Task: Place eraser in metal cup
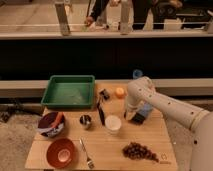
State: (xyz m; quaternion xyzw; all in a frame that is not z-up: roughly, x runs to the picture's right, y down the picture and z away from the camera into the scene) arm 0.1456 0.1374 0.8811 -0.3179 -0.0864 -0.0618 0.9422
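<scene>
The small shiny silver steel cup (85, 120) stands left of centre on the wooden table (107, 150); I cannot see anything inside it. To its right lie a long thin black utensil (101, 112), then a white paper cup (113, 123). Further right, the white arm's gripper (131, 115) points down at the small flat black eraser (138, 119), which rests by a blue-grey flat piece (146, 110). Whether the gripper is wide, narrow or holding the block, I cannot tell. The pick-up seems to be in hand. Next the gripper closes briefly and opens again, staying in the same place.
</scene>
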